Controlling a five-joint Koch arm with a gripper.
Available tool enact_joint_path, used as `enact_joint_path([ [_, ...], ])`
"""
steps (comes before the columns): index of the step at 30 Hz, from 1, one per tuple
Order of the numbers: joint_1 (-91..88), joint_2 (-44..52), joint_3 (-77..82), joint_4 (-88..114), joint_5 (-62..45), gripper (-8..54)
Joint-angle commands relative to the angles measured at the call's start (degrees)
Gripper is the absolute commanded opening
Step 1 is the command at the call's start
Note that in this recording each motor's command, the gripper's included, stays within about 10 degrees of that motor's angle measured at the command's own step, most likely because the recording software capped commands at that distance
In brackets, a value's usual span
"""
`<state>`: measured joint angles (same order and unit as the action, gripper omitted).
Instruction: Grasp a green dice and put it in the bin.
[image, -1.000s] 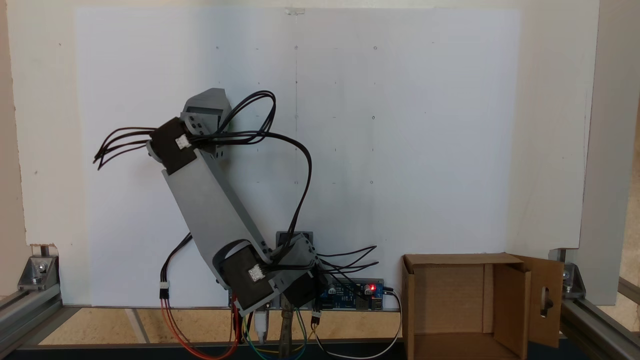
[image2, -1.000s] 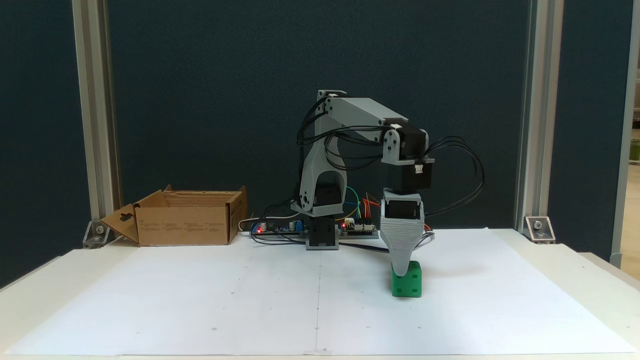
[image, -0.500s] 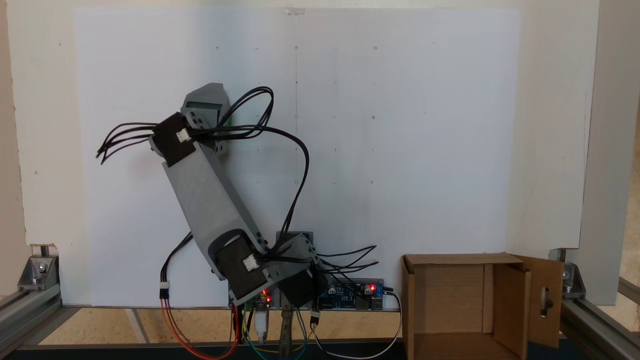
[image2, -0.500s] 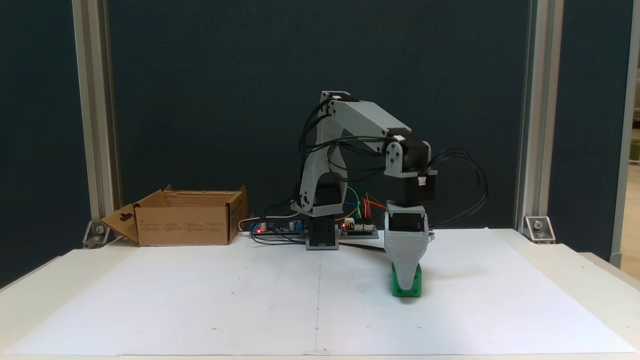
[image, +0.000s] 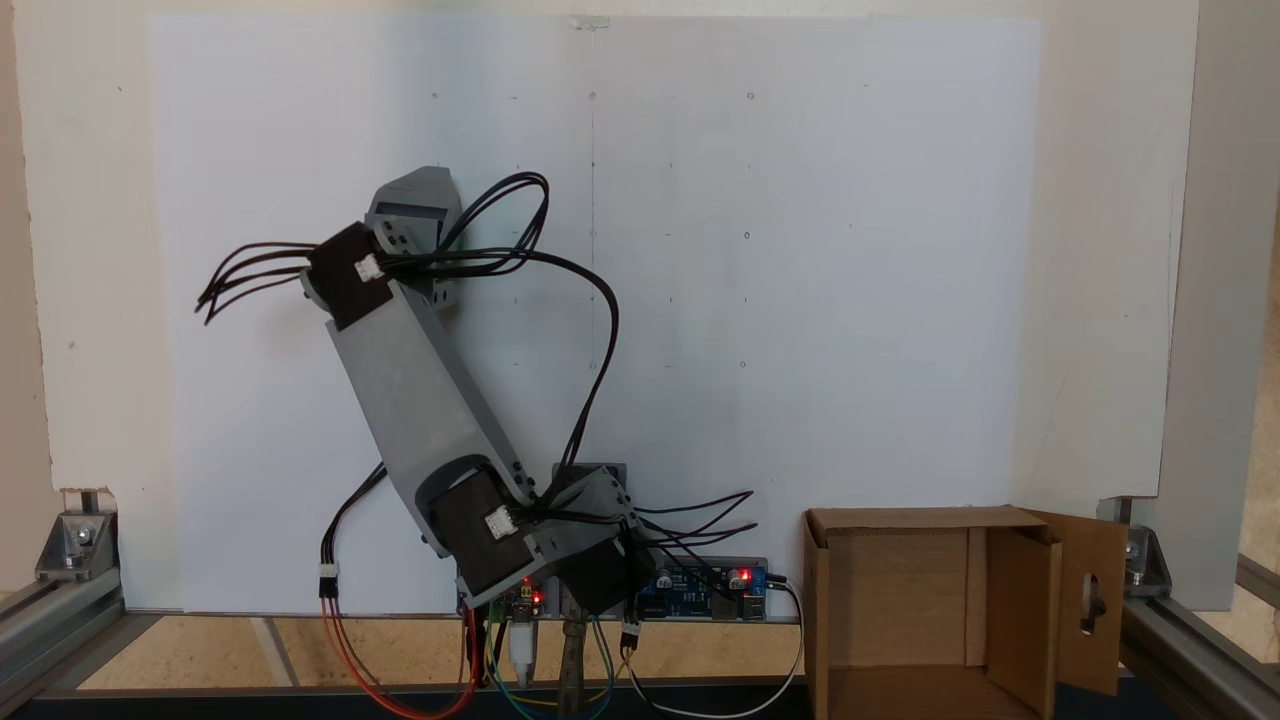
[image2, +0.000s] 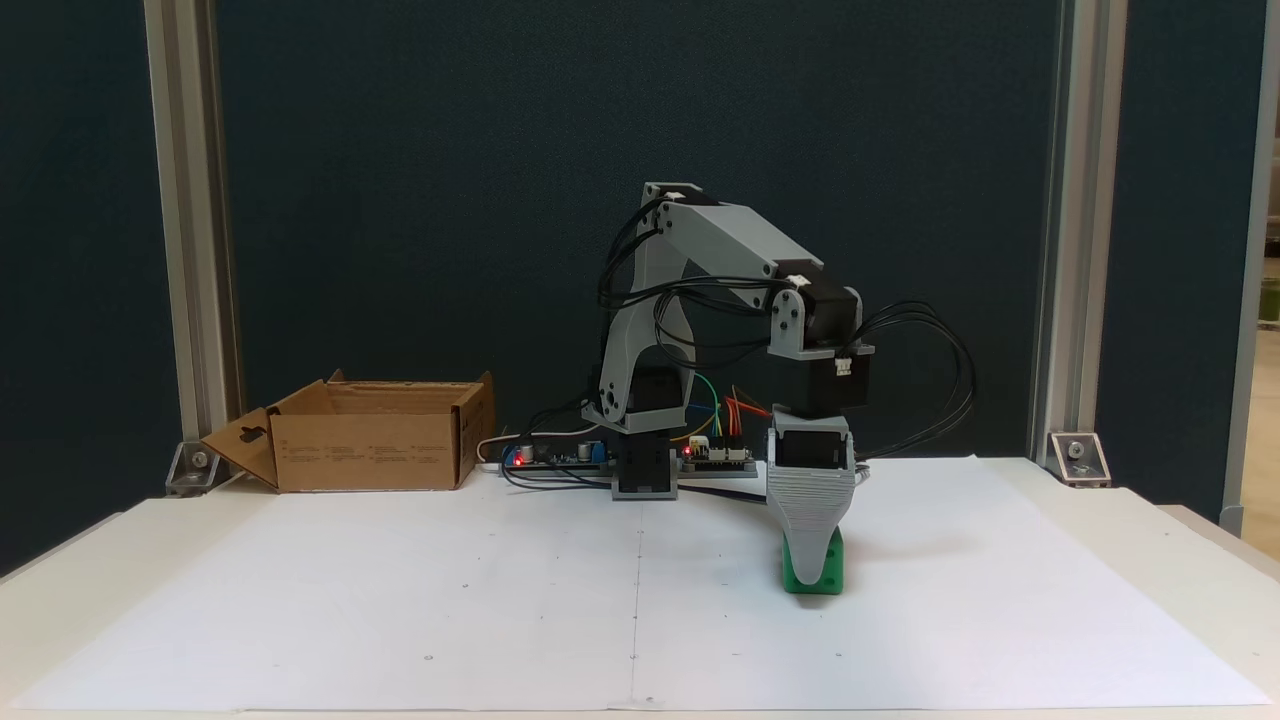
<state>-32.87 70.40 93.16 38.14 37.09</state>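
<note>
A: Item one, nearest the camera in the front fixed view: white paper sheet (image2: 400, 590) covering the table (image2: 1180, 560). Bare of loose things on its near half.

B: Item two?

A: Green dice (image2: 812, 565), right of the sheet's centre line, resting on the paper. Only its lower corners and edges show, because the gripper (image2: 812, 572) stands directly in front of it, pointing straight down.

B: So the dice lies which way from the jaws?

A: Level with the tip and straight behind the grey wedge-shaped jaw as that view shows it, green visible on both sides of the tip. The second jaw lies behind the first, so whether they stand apart or are pressed on the dice, I cannot tell. In the fixed view from above, the gripper's grey housing (image: 410, 205) covers the spot and only a faint green sliver shows at its right edge.

B: Long axis?

A: None; a cube. A squeeze across any two opposite faces should serve, I judge.

B: Item three, farther back?

A: Arm base and circuit board (image2: 560, 455), at the sheet's far edge.

B: Item four?

A: Bin (image2: 370, 445), cardboard, top open, flap with slot folded outward; far left in the front view, well apart from the dice. The carry would run leftward and away.
</note>
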Motion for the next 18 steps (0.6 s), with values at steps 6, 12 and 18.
enact_joint_path([
  [6, -0.1, -0.3, -1.1, -0.8, 4.7, 41.5],
  [12, 0.4, -0.4, -1.1, -1.1, 4.7, 41.3],
  [18, 0.8, -1.1, -1.1, -1.1, 5.6, 38.7],
])
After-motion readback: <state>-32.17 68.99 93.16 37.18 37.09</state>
